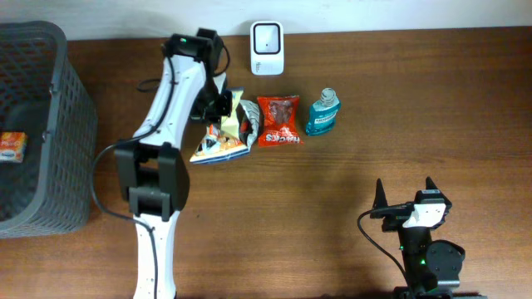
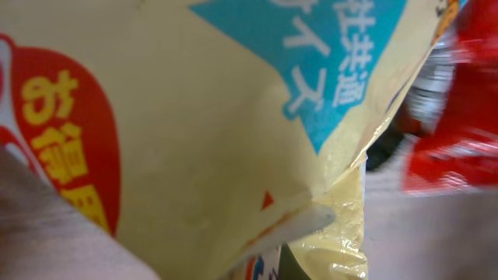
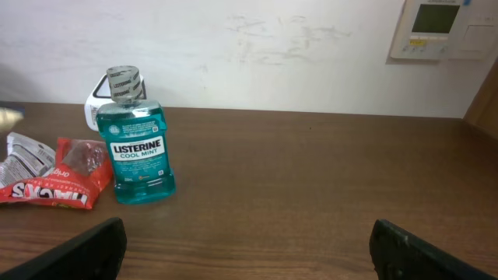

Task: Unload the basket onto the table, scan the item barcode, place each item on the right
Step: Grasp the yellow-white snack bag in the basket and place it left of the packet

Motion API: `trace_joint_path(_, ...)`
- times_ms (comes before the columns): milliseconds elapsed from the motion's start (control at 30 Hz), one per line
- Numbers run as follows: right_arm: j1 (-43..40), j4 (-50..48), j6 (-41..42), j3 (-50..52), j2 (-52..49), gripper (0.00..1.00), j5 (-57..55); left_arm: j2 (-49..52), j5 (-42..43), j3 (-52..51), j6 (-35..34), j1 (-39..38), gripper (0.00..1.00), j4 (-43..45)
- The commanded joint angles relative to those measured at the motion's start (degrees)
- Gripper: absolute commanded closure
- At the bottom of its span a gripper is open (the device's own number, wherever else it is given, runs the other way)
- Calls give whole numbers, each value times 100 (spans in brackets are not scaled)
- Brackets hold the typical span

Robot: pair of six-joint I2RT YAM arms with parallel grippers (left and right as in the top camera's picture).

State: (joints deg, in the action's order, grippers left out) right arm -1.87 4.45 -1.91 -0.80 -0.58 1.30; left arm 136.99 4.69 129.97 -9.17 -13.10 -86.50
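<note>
Four packaged goods sit in the overhead view just in front of the white barcode scanner (image 1: 267,37): a yellow snack bag (image 1: 218,143), a silver pouch (image 1: 248,124), a red snack pouch (image 1: 278,120) and a blue mouthwash bottle (image 1: 322,112). The left arm (image 1: 179,87) reaches up to the scanner's left. The left jaws are clenched on the yellow snack bag's top edge, and the bag's lower end seems to rest on the tabletop (image 1: 374,100), touching the silver pouch. Lifting from here could drag that pouch along or swing the bag into the scanner. The right arm (image 1: 420,216) sits well away from the scanner, right jaws spread wide and empty.

Left wrist view: the yellow snack bag (image 2: 194,140) fills the frame, showing printed face and crimped seam but no barcode, so the code may end up turned away from the scanner. Thin film pinched at an edge may also slip or fold. The jaws themselves are out of sight here.

Right wrist view: the Listerine bottle (image 3: 136,148) stands upright in front and to the right of the scanner (image 3: 95,109). A low pass could topple it.
</note>
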Motion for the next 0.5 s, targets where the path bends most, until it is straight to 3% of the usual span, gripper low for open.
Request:
trace_joint_path(0,35,11,-17,46,37,1,-52,317,-826,42,68,-9,94,-61)
trace_joint_path(33,35,11,-20,46,37,1,-52,319,-1008,42,59,-9,91,-55)
trace_joint_path(67,35,9,-20,46,37,1,-52,319,-1069,42,48,-9,60,-61)
trace_joint_path(133,35,11,-20,46,37,1,-52,319,-1069,42,50,-9,42,-109)
trace_joint_path(167,37,11,-17,46,37,1,-52,317,-1073,42,50,-7,22,-120)
trace_joint_path(200,35,9,-20,46,37,1,-52,317,-1075,44,50,0,9,-111)
trace_joint_path(267,35,11,-20,46,37,1,-52,315,-1073,103,50,44,1,-138)
trace_joint_path(333,35,11,-20,46,37,1,-52,315,-1073,417,50,109,1,-413)
trace_joint_path(467,35,11,-17,46,37,1,-52,216,-933,2201,70,448,0,-1023)
